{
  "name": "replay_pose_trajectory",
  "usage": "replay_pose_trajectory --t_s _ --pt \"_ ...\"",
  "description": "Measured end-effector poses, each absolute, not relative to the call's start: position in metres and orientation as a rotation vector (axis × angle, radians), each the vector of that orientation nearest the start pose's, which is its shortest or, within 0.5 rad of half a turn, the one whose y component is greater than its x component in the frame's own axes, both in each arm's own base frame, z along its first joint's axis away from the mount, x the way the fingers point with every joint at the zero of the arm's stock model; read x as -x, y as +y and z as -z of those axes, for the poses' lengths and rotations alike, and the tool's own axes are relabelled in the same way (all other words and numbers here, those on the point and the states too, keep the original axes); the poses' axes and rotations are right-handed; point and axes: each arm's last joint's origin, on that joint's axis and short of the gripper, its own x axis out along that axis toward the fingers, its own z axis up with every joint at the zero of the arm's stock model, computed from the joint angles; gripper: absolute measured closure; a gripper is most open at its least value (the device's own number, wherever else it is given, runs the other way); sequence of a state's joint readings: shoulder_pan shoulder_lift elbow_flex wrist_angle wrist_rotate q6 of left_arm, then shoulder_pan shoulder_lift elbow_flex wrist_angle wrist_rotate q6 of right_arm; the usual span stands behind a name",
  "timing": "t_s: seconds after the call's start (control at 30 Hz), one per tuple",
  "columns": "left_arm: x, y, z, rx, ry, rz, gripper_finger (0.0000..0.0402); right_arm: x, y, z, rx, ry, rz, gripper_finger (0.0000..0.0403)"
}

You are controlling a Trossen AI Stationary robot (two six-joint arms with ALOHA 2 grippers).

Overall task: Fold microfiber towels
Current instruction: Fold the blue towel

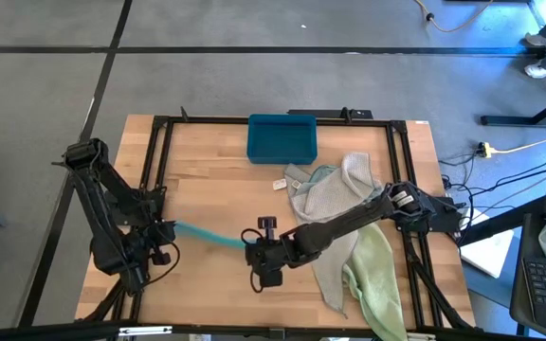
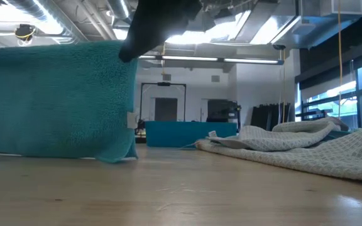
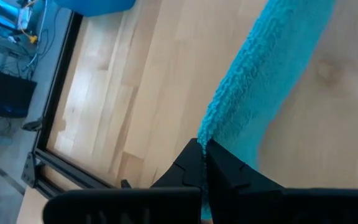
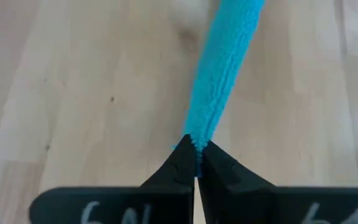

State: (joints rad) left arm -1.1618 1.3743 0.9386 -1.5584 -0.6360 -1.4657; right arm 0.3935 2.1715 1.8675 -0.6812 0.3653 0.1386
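Teal towel (image 2: 55, 97) hangs stretched, each end pinched by left end effector (image 3: 202, 149) and right end effector (image 4: 194, 149).

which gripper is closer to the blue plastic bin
Right. The right gripper, pinching the teal towel, sits nearer the bin; the left gripper holds the towel's far end.

Even, bright light falls on the table (image 1: 207, 189) from ceiling strip lights (image 2: 219, 60), which glare white in the low view, as do windows (image 2: 357, 100) beyond. Shadows are soft. Both wrist views show blurred dark fingers (image 4: 173, 171) and softened wood grain
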Motion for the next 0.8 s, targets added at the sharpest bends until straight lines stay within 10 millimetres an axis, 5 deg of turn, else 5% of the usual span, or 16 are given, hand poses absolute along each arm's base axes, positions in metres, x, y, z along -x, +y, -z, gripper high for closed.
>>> replay_pose_trajectory --t_s 0.37,0.53,0.8 --pt "-0.098 -0.145 -0.225 -0.308 0.817 -0.6 0.0401 -0.43 0.144 -0.223 0.532 0.985 0.406 0.0395" --pt "-0.1 -0.14 -0.198 -0.204 0.799 -0.623 0.0401 -0.43 0.145 -0.219 0.464 1.015 0.353 0.0395" --pt "-0.099 -0.157 -0.159 -0.065 0.875 -0.396 0.0401 -0.418 0.175 -0.198 0.276 1.109 0.063 0.0395"
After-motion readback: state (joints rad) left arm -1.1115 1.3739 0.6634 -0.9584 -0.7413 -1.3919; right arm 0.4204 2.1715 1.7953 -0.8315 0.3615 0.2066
